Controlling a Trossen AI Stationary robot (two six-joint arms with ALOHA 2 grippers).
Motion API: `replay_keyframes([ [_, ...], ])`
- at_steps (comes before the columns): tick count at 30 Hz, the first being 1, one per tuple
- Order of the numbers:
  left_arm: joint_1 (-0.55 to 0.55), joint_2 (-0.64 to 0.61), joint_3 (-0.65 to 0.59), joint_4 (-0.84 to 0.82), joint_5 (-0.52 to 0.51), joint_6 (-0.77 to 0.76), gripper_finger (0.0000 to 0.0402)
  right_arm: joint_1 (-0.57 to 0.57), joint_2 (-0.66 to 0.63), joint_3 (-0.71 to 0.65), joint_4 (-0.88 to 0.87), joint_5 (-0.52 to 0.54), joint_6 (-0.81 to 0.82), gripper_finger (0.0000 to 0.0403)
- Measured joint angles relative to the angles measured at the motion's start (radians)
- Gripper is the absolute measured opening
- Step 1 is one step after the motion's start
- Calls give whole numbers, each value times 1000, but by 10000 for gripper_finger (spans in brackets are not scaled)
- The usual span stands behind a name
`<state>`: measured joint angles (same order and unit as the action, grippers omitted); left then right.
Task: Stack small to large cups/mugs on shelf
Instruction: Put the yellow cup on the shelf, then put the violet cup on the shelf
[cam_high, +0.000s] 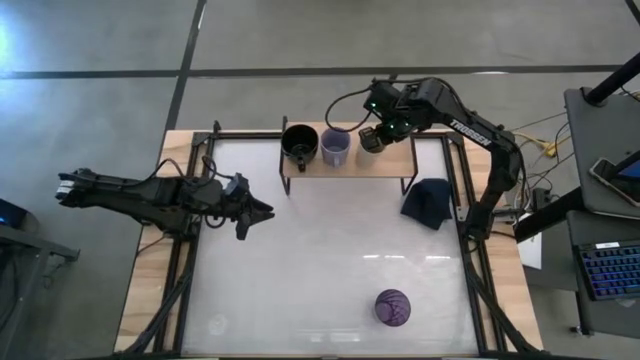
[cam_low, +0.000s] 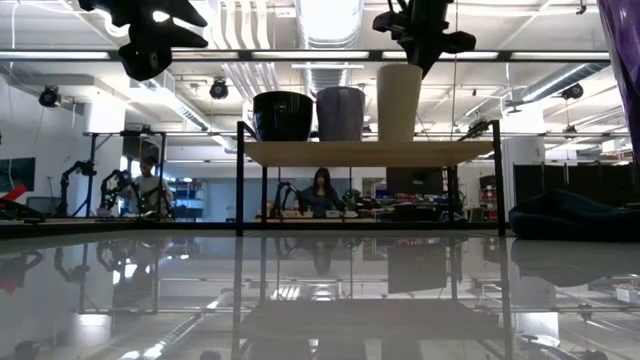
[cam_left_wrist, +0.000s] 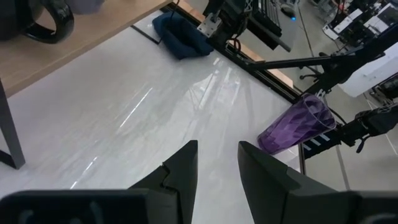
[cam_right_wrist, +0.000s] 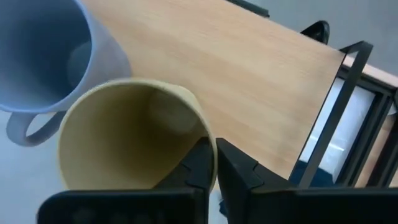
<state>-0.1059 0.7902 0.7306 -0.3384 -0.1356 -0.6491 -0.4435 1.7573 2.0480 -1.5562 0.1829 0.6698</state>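
The wooden shelf (cam_high: 390, 163) stands at the table's far edge. On its board stand, in a row, the black mug (cam_high: 298, 143), the lavender-grey mug (cam_high: 335, 147) and the cream cup (cam_high: 372, 141), each on its base (cam_low: 400, 135). My right gripper (cam_right_wrist: 216, 167) is above the cream cup's rim, shut on it. The purple tumbler (cam_high: 393, 307) stands upright on the table near the front edge. My left gripper (cam_high: 262, 212) is open and empty above the table's left half. My right gripper pinches the cream cup's rim (cam_right_wrist: 209, 142) on the side away from the lavender mug, one finger inside the cup and one outside. The fingers come from above, pointing down. The cup stands upright with its base on the shelf board (cam_low: 370, 152).
A dark navy cloth lump (cam_high: 428, 200) lies on the table just right of the shelf's right legs. Black metal frame rails (cam_high: 455, 190) run along the table's sides. People sit in the room behind the table (cam_low: 322, 190).
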Motion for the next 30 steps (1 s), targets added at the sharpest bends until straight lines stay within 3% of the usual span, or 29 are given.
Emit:
replay_keyframes([
  [30, 0, 8, 1, -5, 0, -1, 100, -9, -21, 5, 91, 78, -70, 29],
])
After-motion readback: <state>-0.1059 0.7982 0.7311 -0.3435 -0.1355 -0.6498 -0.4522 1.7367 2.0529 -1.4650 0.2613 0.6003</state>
